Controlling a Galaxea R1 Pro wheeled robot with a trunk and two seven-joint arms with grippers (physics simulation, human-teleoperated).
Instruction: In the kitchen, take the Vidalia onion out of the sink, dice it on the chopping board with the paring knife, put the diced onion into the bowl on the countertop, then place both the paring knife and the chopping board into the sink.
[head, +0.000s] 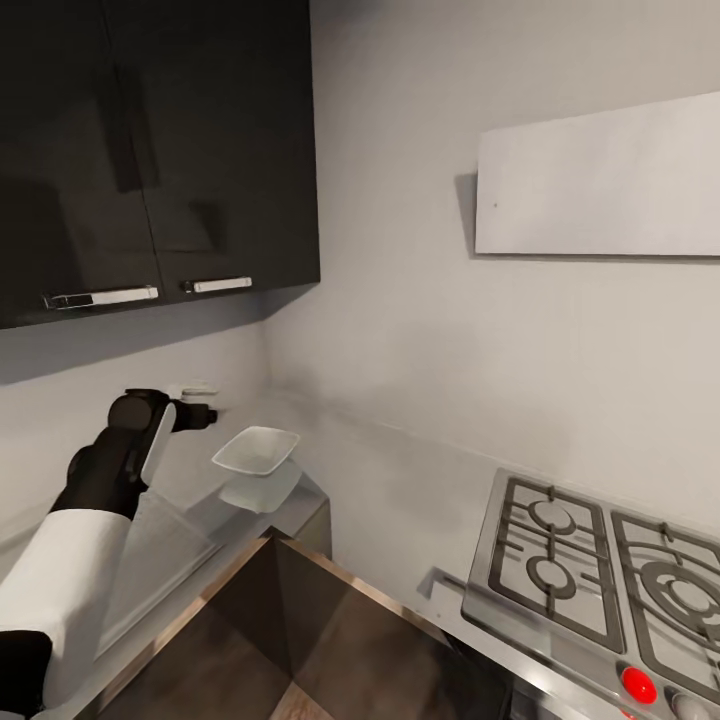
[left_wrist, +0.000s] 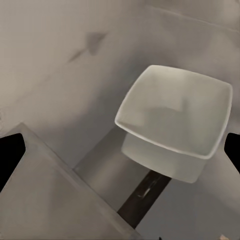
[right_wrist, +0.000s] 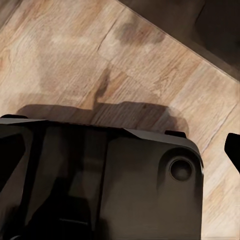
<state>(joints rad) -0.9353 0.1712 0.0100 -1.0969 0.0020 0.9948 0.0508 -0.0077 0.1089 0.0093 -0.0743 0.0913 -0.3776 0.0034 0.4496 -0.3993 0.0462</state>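
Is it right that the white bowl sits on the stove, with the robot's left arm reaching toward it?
Not quite. The white bowl sits on the grey countertop in the corner, not on the stove; the head view shows this. The left arm does reach toward it.

Steel gas hob (head: 600, 570) sitting at the right, dark cast grates (head: 553, 548) lying over its burners, red knob (head: 639, 685) showing at its front edge. Pale flat range hood panel (head: 598, 180) hanging on the grey wall (head: 420, 330) above. Light wood floor (right_wrist: 75, 60) showing below.
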